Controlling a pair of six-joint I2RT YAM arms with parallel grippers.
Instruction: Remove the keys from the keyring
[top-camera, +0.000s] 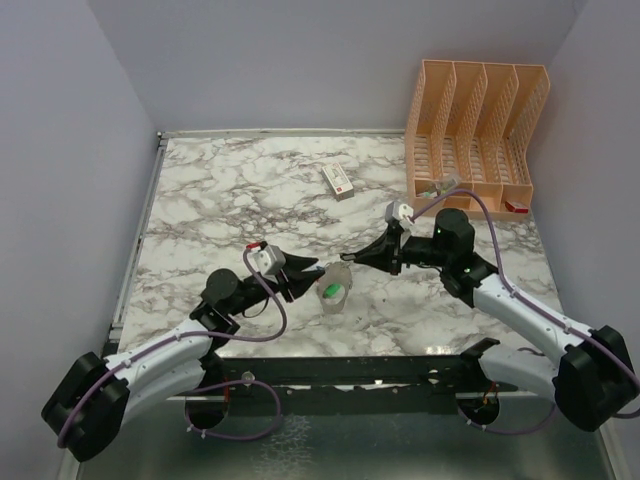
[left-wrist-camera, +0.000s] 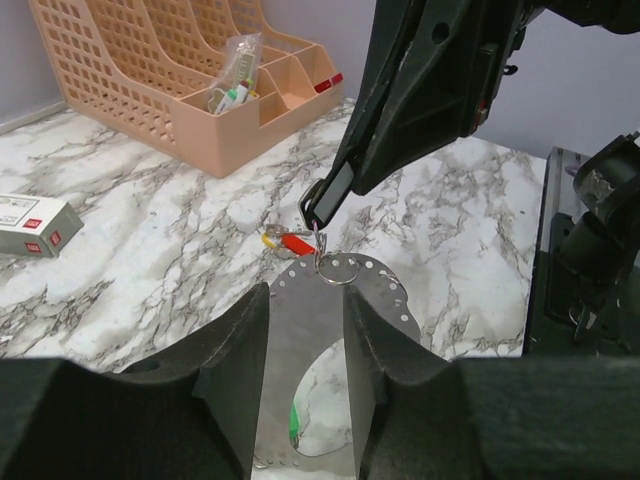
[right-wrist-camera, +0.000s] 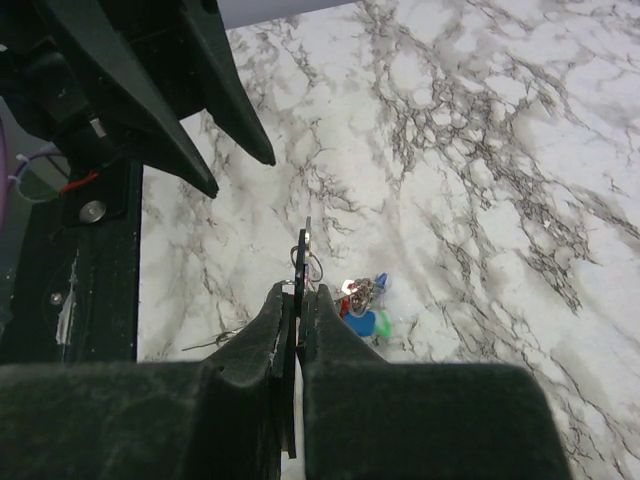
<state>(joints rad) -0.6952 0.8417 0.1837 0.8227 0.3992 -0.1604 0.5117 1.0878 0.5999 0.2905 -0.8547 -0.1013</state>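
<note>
Marble-patterned white surface; peach slotted file rack at back right, well apart from the work.

Left pincer is open near the keyring, a thin grey perforated metal band. Right pincer is clenched on the band's far end, at a small wire ring. The keys, tiny ones with red, blue and green plastic heads, hang bunched in the air just below that end. I can't tell whether they hang on the ring.

Risks, as I judge them:
- Only the right arm holds the flexible band, so a pull could bend it or pop it from a grip.
- Right pincer's hold is on a thin edge, so a twist may slip it.
- Keys freed abruptly could skitter toward the near edge.
</note>
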